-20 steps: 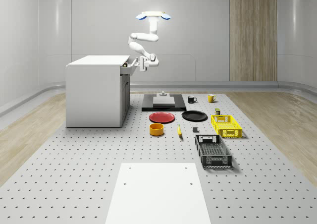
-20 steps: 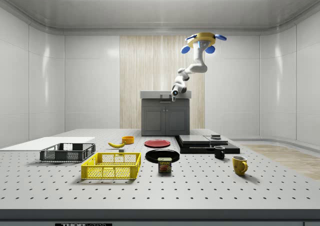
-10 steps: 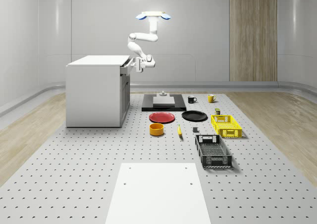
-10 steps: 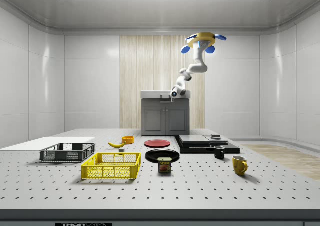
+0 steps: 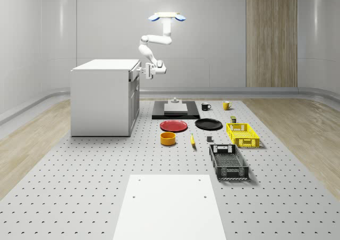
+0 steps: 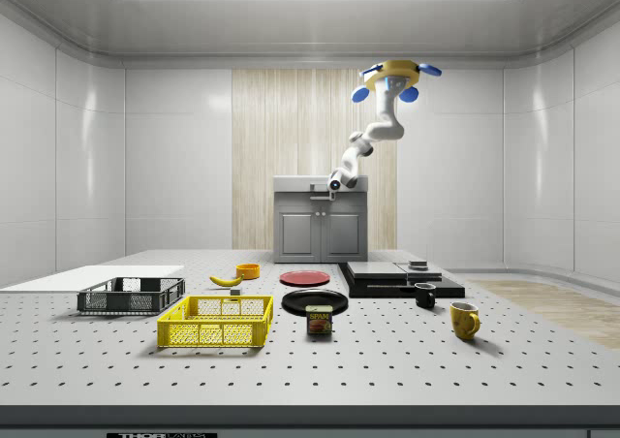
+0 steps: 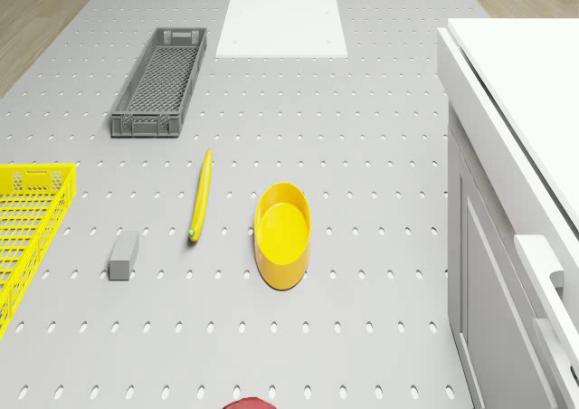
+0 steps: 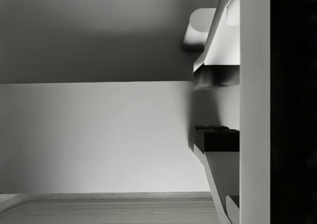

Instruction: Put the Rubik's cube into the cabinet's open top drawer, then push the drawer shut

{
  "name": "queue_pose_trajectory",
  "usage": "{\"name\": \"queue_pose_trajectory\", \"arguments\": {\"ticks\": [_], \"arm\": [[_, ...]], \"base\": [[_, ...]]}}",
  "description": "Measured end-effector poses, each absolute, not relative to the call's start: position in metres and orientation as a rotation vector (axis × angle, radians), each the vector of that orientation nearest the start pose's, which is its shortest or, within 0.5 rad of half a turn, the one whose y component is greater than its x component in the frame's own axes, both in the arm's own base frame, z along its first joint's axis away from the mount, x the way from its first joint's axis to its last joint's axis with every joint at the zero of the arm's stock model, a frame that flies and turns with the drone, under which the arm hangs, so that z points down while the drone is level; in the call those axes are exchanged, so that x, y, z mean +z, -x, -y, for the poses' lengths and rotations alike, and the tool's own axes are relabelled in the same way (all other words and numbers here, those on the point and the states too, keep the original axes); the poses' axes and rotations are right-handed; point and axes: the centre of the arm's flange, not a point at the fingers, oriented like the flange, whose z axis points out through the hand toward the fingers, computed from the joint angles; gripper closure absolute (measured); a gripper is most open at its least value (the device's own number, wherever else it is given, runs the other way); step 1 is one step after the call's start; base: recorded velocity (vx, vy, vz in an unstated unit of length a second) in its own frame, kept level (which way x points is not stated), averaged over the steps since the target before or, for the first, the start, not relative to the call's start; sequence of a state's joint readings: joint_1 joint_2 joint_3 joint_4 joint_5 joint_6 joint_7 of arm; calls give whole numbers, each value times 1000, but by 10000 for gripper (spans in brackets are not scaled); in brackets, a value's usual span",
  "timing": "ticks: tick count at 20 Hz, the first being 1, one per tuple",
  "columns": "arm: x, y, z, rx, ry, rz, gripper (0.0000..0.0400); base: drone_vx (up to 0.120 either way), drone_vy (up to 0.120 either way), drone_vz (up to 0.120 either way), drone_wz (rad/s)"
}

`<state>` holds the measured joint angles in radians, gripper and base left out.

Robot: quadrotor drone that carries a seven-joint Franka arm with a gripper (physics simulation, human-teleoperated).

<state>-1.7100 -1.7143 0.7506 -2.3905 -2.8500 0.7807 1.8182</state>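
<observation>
The white cabinet (image 5: 103, 96) stands at the whole-scene view's left, and its top drawer (image 5: 134, 76) sits nearly shut, still sticking out a little from the cabinet front. My drone (image 5: 166, 17) hovers high, off the cabinet's drawer side. The arm bends down from it and holds the gripper (image 5: 143, 71) against the drawer front. In the side view the gripper (image 6: 331, 186) is at the drawer (image 6: 320, 197) just under the cabinet top. In the wrist view the two fingers (image 8: 218, 140) stand apart, nothing between them, right at the drawer panel near its handle (image 8: 200, 28). The drawer's inside is hidden.
On the perforated floor in front of the cabinet lie a red plate (image 5: 173, 126), black plate (image 5: 208, 124), yellow bowl (image 7: 282, 233), banana (image 7: 200, 194), yellow crate (image 5: 242, 134) and grey crate (image 7: 161, 80). A black platform (image 5: 175, 110) and two mugs (image 5: 206, 106) sit further back.
The drawer stuck out further from the cabinet a second ago and has slid in. The gripper and arm moved toward the cabinet with it. The drone shifted only slightly.
</observation>
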Motion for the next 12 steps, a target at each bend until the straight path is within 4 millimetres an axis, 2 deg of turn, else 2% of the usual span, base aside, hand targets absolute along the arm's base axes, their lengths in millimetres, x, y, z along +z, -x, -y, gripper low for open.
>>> {"name": "queue_pose_trajectory", "arguments": {"ticks": [4,12], "arm": [[687,-344,-207,621,1481,-614,295],[684,-351,-214,617,1482,-610,295]], "base": [[0,120,0,0],[0,5,0,0]]}}
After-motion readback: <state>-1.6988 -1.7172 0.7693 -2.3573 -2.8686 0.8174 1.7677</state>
